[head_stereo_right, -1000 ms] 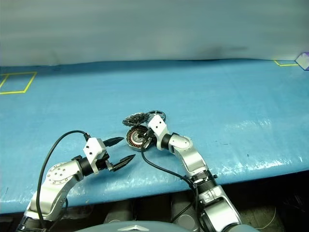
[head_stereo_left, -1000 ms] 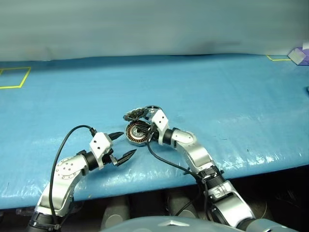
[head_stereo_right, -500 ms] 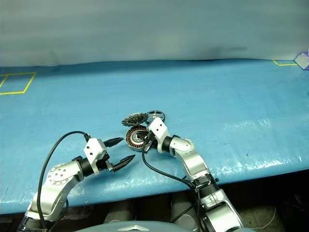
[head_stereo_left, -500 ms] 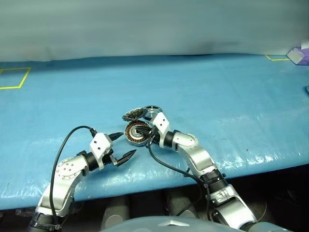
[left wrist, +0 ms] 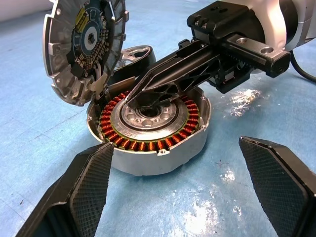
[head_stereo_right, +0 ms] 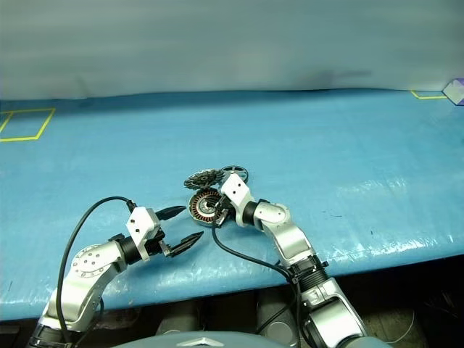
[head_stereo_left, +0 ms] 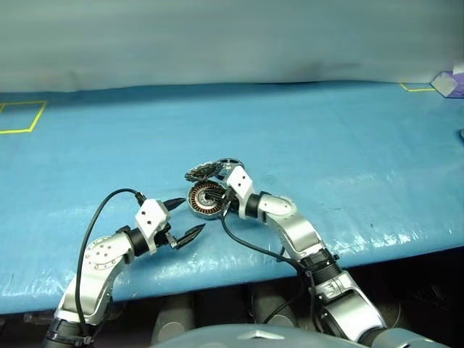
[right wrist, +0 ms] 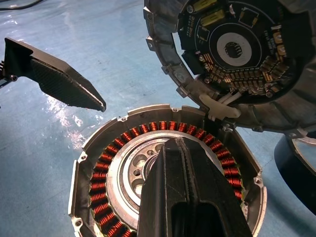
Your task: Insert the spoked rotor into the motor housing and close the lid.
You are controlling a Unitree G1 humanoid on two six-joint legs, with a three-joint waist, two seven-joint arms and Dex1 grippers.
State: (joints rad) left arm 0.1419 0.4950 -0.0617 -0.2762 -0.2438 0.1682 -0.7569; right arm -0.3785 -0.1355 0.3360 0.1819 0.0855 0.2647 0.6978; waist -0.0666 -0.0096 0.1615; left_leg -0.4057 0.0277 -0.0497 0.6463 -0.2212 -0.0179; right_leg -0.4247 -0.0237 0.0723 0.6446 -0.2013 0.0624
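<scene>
The motor housing point(left wrist: 153, 131) lies on the blue table, its ring of copper windings showing around a silvery centre. Its lid point(left wrist: 84, 47) stands hinged up at the far side, jagged underside facing me. Just behind the lid lies the spoked rotor point(head_stereo_right: 233, 172), partly hidden by it. My right gripper point(left wrist: 134, 97) is shut and empty, its tips down over the housing's centre point(right wrist: 148, 163); I cannot tell whether they touch. The left gripper point(head_stereo_left: 191, 216) is open and empty, a little to the left of and nearer than the housing, pointing at it.
The blue table point(head_stereo_left: 326, 145) stretches wide on all sides of the parts. Its front edge point(head_stereo_left: 377, 250) runs beneath my arms. Yellow tape marks sit at the far left point(head_stereo_left: 18, 116) and far right point(head_stereo_left: 417, 87), by a pale object point(head_stereo_left: 448, 81).
</scene>
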